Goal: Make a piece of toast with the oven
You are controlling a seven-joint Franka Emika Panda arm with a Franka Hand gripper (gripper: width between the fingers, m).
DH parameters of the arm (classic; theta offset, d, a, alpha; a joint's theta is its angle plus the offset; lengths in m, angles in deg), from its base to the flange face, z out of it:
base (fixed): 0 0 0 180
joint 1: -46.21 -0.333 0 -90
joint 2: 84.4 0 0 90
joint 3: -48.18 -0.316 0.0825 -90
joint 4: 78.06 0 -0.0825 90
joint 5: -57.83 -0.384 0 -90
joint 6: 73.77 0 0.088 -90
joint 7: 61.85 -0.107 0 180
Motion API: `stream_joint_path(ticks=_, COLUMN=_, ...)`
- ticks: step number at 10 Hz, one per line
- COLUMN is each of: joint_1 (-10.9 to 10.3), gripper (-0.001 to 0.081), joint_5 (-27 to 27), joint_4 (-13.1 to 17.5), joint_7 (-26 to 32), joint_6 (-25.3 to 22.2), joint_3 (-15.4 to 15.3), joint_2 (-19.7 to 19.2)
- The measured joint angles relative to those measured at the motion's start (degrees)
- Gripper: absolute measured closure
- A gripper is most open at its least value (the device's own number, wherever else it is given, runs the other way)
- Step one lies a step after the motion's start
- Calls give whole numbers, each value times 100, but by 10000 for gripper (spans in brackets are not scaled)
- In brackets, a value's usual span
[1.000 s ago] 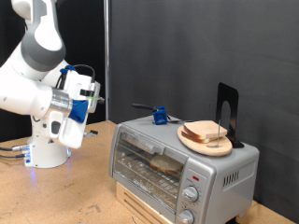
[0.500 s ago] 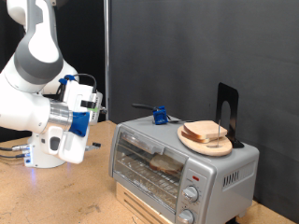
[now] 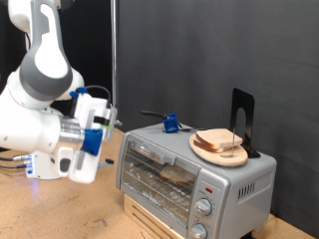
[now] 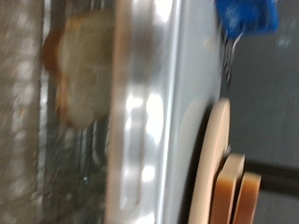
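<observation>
1. Hovering at the exterior view's left, the gripper (image 3: 108,124) sits just beside the oven (image 3: 194,174), level with its top edge; its fingers are spread wide.
2. A piece of toast (image 3: 177,174) lies on the rack inside, behind the glass door (image 4: 79,70).
3. On the oven's roof rests a round wooden plate (image 3: 220,150) carrying more bread slices (image 3: 218,140), with a blue clip (image 3: 171,124) and a black stand (image 3: 242,118) nearby.
</observation>
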Motion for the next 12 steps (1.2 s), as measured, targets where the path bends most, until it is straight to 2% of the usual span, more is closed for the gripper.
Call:
stream_joint_path(ticks=3, joint_1=-12, gripper=-2, joint_5=-403, joint_4=693, joint_7=60, joint_6=380, joint_3=-160, joint_2=-650)
stream_joint_path(ticks=5, joint_1=-65, gripper=-2, joint_5=-792, joint_4=1033, joint_7=59, joint_6=951, joint_3=-253, joint_2=-992)
stream_joint_path(ticks=6, joint_1=-52, gripper=-2, joint_5=-732, joint_4=1029, joint_7=59, joint_6=836, joint_3=-251, joint_2=-992)
stream_joint_path(ticks=8, joint_1=-15, gripper=-2, joint_5=-600, joint_4=1122, joint_7=36, joint_6=234, joint_3=-250, joint_2=-1053)
stream_joint_path(ticks=9, joint_1=-14, gripper=-2, joint_5=-598, joint_4=1371, joint_7=-106, joint_6=-109, joint_3=-273, joint_2=-1255)
stream_joint_path(ticks=10, joint_1=-17, gripper=-2, joint_5=-538, joint_4=1779, joint_7=-420, joint_6=-454, joint_3=-308, joint_2=-1601)
stream_joint_path(ticks=11, joint_1=-33, gripper=-2, joint_5=-521, joint_4=2159, joint_7=-753, joint_6=-519, joint_3=-334, joint_2=-1944)
stream_joint_path(ticks=12, joint_1=-85, gripper=-2, joint_5=-547, joint_4=2431, joint_7=-912, joint_6=-277, joint_3=-343, joint_2=-2201)
